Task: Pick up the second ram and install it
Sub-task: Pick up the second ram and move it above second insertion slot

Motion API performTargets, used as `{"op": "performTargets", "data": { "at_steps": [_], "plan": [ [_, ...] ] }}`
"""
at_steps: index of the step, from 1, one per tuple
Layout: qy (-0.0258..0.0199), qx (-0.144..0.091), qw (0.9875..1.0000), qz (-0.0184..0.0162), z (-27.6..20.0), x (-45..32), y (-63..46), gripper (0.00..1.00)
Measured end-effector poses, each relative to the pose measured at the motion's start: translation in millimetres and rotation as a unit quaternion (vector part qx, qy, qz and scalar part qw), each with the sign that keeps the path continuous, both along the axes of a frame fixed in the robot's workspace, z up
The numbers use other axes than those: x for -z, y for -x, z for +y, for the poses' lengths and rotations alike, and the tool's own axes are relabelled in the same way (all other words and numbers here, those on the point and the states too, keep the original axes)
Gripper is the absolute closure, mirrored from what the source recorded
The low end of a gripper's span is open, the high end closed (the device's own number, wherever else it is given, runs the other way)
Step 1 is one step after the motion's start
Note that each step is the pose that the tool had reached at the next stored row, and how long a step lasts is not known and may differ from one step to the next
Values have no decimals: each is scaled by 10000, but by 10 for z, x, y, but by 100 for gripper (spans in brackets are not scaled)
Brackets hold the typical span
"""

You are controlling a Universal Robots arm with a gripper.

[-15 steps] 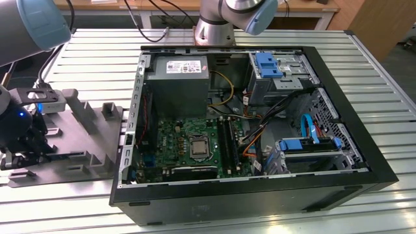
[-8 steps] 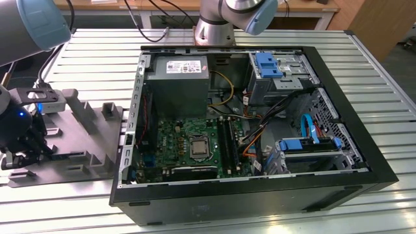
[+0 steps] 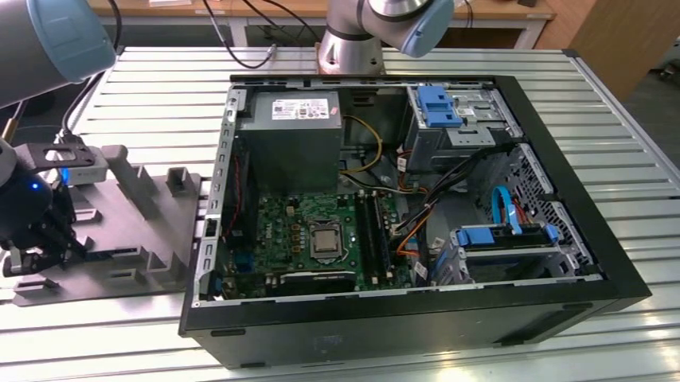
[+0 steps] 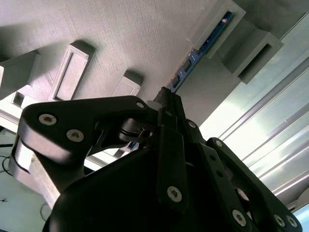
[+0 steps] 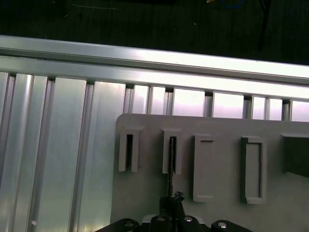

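Observation:
The second ram is a thin blue-green stick standing on edge in a slot of the grey holder plate. In the first wrist view its narrow dark edge runs from the slot down to my fingertips. My gripper is shut on the near end of the stick, which still sits in the holder. In the second wrist view the black fingers meet at the stick's end. In the exterior view my gripper hangs over the holder at the exterior view's left.
An open black computer case lies on the slatted metal table, to the exterior view's right of the holder. Its motherboard carries long black memory slots beside the processor socket. The holder has several raised slot blocks.

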State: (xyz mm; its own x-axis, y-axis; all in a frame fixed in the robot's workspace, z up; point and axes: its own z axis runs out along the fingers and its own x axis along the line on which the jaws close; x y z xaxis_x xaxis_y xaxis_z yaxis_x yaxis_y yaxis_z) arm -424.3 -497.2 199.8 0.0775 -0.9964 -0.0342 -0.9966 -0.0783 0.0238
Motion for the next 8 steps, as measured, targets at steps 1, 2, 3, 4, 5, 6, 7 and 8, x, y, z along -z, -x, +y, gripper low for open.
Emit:
{"op": "performTargets", "data": {
  "at_steps": [1,2,3,4,5,6,7,8],
  "plan": [
    [0,0,10000,0,0,-1,0,87],
    [0,0,10000,0,0,-1,0,87],
    [0,0,10000,0,0,-1,0,87],
    [0,0,10000,0,0,-2,0,87],
    [0,0,10000,0,0,-2,0,88],
    [0,0,10000,0,0,-2,0,88],
    [0,0,10000,0,0,-3,0,88],
    [0,0,10000,0,0,-3,0,88]
  ]
}}
